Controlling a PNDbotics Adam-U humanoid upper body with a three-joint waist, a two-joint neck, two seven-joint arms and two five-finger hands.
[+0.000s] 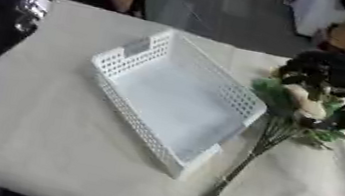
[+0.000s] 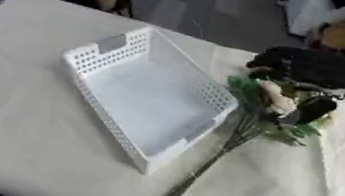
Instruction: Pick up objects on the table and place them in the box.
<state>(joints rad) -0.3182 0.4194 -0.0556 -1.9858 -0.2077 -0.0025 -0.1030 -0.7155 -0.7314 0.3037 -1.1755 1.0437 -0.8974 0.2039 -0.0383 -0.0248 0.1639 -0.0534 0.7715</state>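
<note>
One right robot hand (image 2: 305, 72) is apparently open over the flower bunch (image 2: 253, 114) at right of frame; its stem could be snagged on the basket (image 2: 150, 96) rim when lifted.

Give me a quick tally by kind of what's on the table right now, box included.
White perforated box: 1, nothing visible inside
Artificial flower bunch with long stems: 1, beside the box, right hand over its head
Total: 2

flower heads (image 2: 275, 99): blurred, partly hidden under right robot hand (image 2: 305, 72)
left robot hand: partly visible at left edge
right wrist: cut by left-eye edge
</note>
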